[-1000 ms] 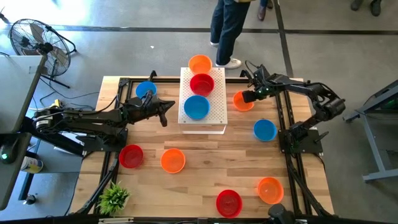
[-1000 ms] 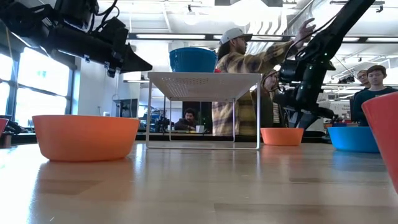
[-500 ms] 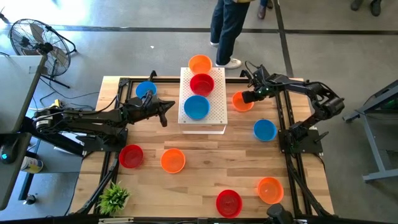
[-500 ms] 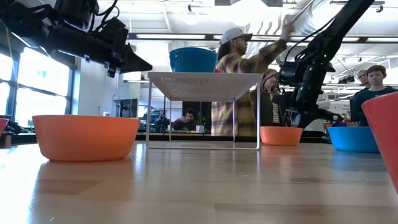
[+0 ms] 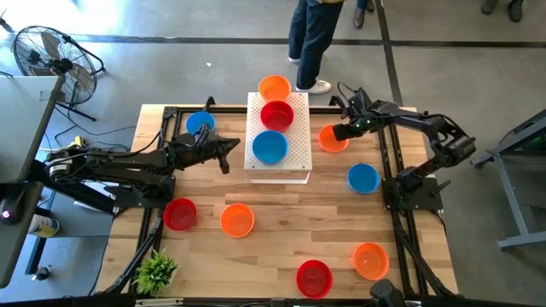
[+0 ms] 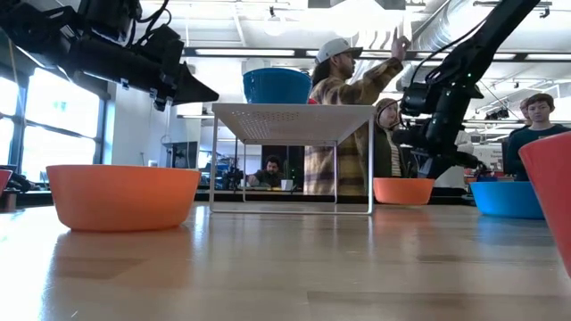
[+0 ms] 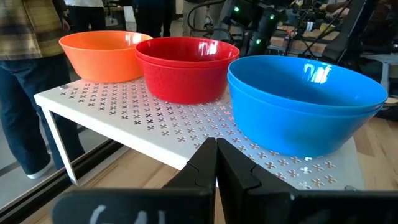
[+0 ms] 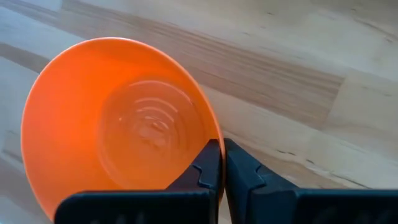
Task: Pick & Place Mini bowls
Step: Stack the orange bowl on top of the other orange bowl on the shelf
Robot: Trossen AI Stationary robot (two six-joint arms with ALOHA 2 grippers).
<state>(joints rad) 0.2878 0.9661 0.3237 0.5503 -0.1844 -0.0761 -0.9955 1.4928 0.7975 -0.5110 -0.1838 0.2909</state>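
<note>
Right claw [image 8: 217, 163] — clamped on orange bowl's [image 8: 118, 124] rim

My two arms are black, jointed and tubular, with thin black cables looped along the links; the left arm [image 5: 128, 166] looks bulkier at its wrist, while the right arm [image 5: 426, 128] shows a small green light near its wrist. From the wrist cameras each pair of fingers [image 7: 214, 165] is matte black, wedge-shaped and tapering to a narrow tip, mounted on a flat black crossbar
</note>
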